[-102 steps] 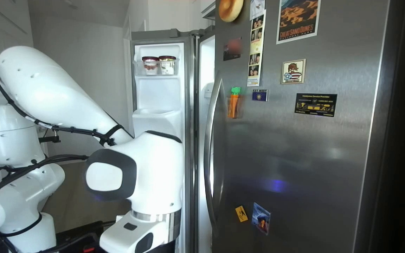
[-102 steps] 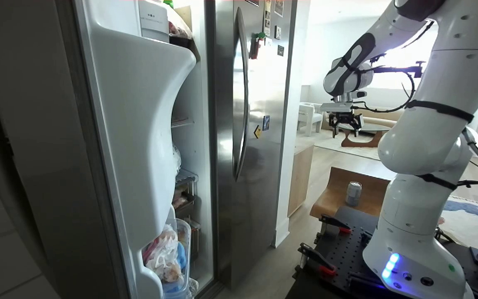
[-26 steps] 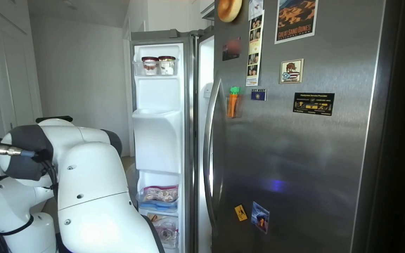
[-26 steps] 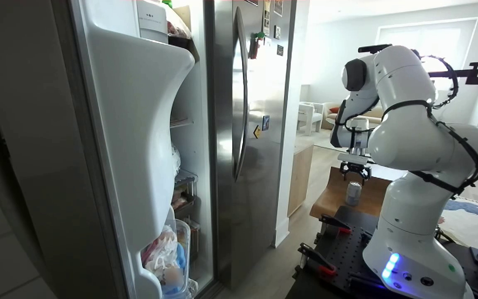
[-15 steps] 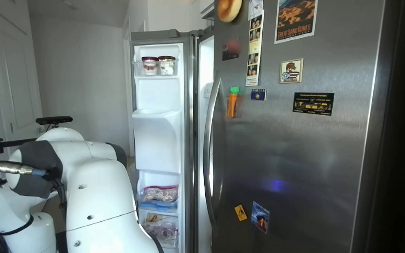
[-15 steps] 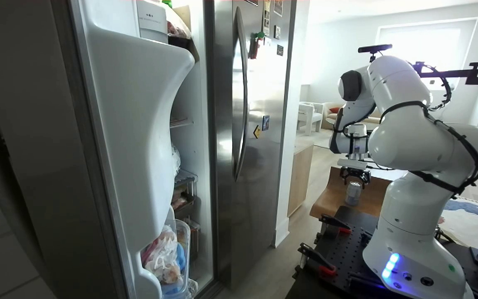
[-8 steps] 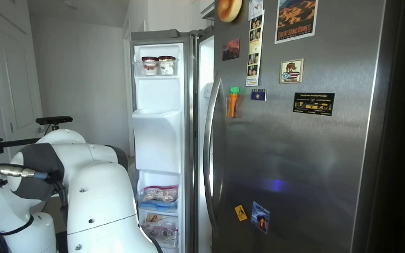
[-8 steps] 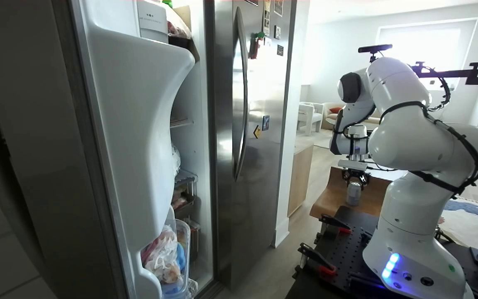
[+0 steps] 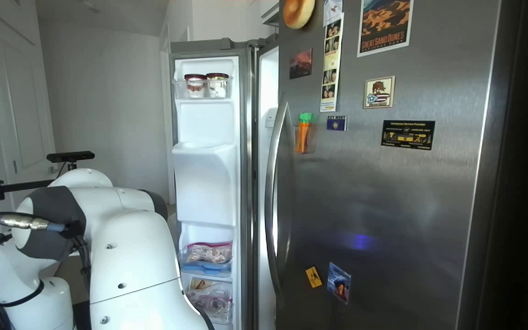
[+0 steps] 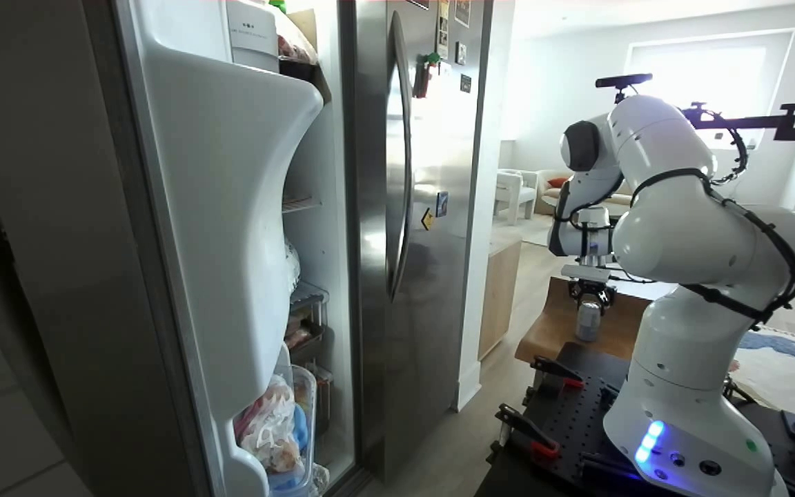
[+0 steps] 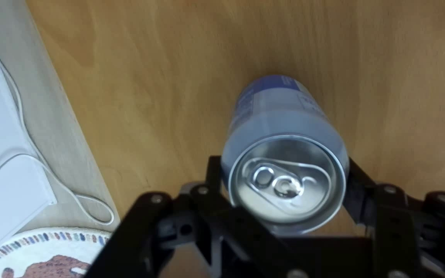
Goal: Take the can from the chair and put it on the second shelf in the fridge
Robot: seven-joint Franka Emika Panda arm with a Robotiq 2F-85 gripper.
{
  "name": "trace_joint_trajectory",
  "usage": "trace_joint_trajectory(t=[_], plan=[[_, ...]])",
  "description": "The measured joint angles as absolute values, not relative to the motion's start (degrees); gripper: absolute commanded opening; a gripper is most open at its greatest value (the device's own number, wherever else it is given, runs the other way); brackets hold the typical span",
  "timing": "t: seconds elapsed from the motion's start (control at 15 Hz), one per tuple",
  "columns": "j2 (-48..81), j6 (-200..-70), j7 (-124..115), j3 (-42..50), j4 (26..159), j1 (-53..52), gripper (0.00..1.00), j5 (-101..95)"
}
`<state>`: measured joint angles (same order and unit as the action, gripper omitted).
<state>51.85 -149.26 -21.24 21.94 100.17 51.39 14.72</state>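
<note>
Upright on the wooden chair (image 10: 553, 324) stands the pale bluish-silver can (image 11: 284, 119), its tab top facing the wrist camera. My gripper (image 11: 285, 177) has come down from above, with one of its black fingers (image 11: 214, 170) against each side of the can's upper part. In an exterior view the gripper (image 10: 591, 309) grips the can (image 10: 587, 326) near its top. The fridge (image 9: 383, 192) has its narrow door swung wide, and a wire shelf (image 10: 301, 205) shows inside. Which shelf is the second cannot be told. The arm's lower part and gripper lie outside an exterior view.
A black base plate (image 10: 577, 414) with red-tipped clamps lies beside the chair. The open fridge door (image 10: 225, 207) and the long door handle (image 10: 406, 159) jut out. A white cable (image 11: 52, 173) and a rug (image 11: 64, 255) lie beyond the chair's edge.
The arm came over the chair and lowered; within the last second the gripper closed around the can. The can shifted very slightly and still stands on the seat.
</note>
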Motion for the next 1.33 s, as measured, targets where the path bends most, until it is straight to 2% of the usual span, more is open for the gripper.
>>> trace_joint_trajectory(t=[0.67, 1.33], plan=[[51.1, -140.6, -22.9, 25.6, 94.4, 47.8, 0.47, 13.7], [45.5, -139.8, -22.4, 27.7, 95.8, 44.9, 0.47, 6.7]])
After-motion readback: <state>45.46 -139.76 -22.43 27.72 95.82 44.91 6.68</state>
